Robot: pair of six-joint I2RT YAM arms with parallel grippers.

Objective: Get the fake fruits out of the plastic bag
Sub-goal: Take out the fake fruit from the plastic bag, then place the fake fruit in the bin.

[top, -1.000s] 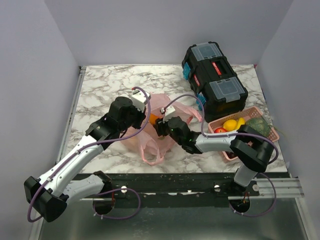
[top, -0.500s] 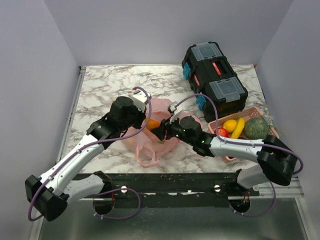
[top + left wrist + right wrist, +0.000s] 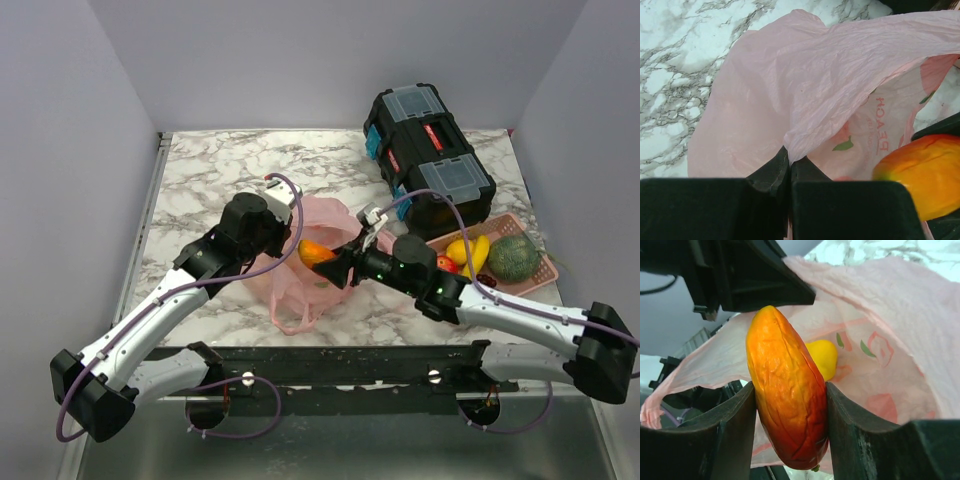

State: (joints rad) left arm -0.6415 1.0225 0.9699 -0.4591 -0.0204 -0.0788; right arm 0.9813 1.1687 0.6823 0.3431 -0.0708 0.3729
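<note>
Marble tabletop, orange fruit in right tool

On the marble desk a pink bag lies near the middle. The left hand is clamped on the bag's left rim. The right hand, reaching in from the right, grips an orange fruit over the bag's opening. A black toolbox stands at the far right. Just nearer, a pink basket holds a banana, a yellow fruit, an apple and a melon.
</note>
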